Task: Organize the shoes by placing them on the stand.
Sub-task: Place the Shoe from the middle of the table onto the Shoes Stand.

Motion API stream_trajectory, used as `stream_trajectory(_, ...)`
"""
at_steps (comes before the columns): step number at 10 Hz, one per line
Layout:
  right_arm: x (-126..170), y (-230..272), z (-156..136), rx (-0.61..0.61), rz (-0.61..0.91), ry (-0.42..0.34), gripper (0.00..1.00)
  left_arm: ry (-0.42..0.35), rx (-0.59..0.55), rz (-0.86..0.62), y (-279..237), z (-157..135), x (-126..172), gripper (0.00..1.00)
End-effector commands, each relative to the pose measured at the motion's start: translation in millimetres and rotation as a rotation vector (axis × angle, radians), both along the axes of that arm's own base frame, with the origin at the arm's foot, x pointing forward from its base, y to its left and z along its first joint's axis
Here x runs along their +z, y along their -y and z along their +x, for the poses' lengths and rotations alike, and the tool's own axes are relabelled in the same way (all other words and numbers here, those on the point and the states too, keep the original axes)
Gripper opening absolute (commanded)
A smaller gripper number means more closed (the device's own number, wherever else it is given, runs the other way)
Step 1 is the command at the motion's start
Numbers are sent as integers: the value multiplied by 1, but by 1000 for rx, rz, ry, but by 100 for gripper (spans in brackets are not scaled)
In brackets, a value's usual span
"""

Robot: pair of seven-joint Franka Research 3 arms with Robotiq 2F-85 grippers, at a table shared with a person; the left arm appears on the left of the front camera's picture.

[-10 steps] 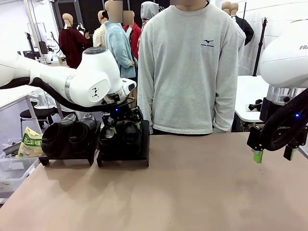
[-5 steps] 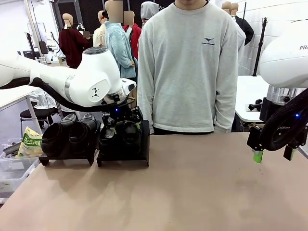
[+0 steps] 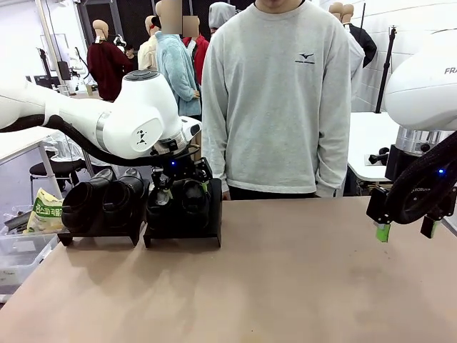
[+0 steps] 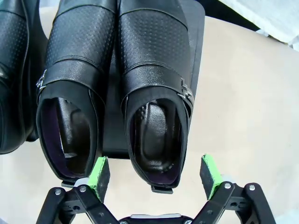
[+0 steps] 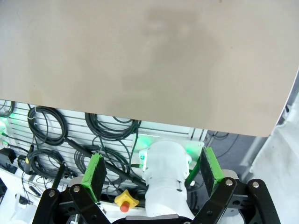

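Note:
Four black shoes sit in pairs on two black stands at the table's far left: one pair [image 3: 106, 201] on the left stand [image 3: 96, 234], the other pair [image 3: 184, 200] on the right stand [image 3: 182, 236]. My left gripper [image 3: 182, 187] hovers over the right pair. In the left wrist view it [image 4: 155, 173] is open, its green pads [image 4: 99, 171] either side of the heel of one shoe [image 4: 154, 93], not touching it. A second shoe [image 4: 70, 93] lies beside it on the stand [image 4: 196, 60]. My right gripper [image 3: 405, 232] hangs open and empty at the table's right edge.
A person in a grey sweatshirt [image 3: 278, 100] stands at the far side with arms down. The brown table [image 3: 307, 271] stretches bare in front of the stands. A bin with a bag [image 3: 43, 211] sits off the left edge. Cables [image 5: 107, 130] lie below the table edge.
The person has shifted slightly. Both arms and all the shoes stay where they were.

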State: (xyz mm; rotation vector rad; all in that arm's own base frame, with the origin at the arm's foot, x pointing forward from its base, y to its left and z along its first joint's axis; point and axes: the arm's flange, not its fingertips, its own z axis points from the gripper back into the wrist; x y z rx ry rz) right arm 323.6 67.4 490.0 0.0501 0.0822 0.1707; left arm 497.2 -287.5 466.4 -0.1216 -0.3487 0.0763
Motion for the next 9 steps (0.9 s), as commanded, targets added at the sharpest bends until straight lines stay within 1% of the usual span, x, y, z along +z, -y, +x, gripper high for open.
stream_trajectory(1,2,0,0,-1,-9,-8,100,4,-2,-2,1,0,1,100)
stream_trajectory(9,2,0,0,-1,-9,-8,100,4,-2,-2,1,0,1,100)
